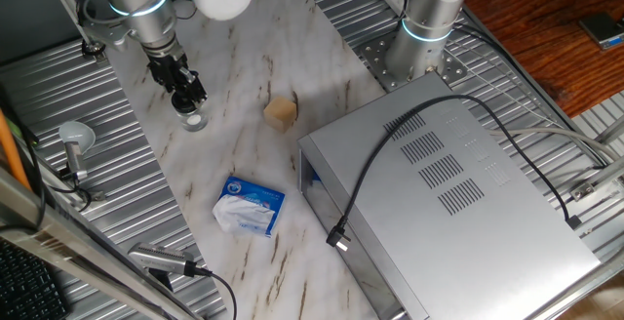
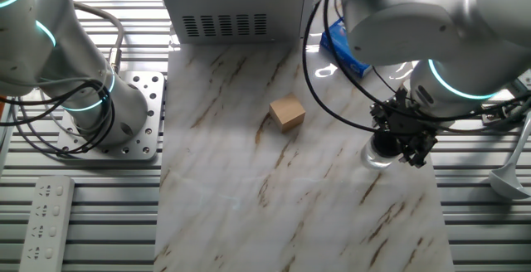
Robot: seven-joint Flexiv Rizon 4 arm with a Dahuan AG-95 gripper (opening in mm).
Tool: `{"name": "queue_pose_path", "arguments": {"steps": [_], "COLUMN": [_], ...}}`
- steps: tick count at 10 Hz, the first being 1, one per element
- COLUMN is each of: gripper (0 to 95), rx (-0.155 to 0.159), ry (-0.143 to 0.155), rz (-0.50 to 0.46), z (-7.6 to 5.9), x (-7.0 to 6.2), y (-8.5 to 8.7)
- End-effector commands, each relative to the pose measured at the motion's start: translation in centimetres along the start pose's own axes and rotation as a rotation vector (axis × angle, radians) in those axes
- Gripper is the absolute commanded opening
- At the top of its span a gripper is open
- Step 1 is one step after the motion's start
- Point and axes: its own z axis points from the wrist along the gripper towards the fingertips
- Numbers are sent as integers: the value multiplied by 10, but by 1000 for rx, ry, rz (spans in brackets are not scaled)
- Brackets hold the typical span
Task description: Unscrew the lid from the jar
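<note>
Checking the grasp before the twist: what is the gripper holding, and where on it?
The gripper sits down over the top of the jar, where the lid is. Whether the fingers have an actual hold on it cannot be told.

A marble-patterned table (image 1: pixel 244 76) with brown veins, flanked on both sides by ribbed metal panels (image 1: pixel 117 154). A grey metal box (image 1: pixel 448 193) with vent slots stands at one end of the table; reddish wooden flooring (image 1: pixel 546 37) shows beyond the box.
</note>
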Motion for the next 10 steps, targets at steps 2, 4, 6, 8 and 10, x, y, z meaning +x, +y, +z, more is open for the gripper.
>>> {"name": "queue_pose_path", "arguments": {"steps": [2,4,6,8,10], "gripper": [760,760,760,760,760], "rx": [3,5,5,5,7], "ry": [2,0,-1,0,2], "rz": [4,4,2,-1,1], "z": [0,2,3,3,3], "x": [-1,-2,-2,-2,-2], "y": [-1,-1,-1,-1,-1]}}
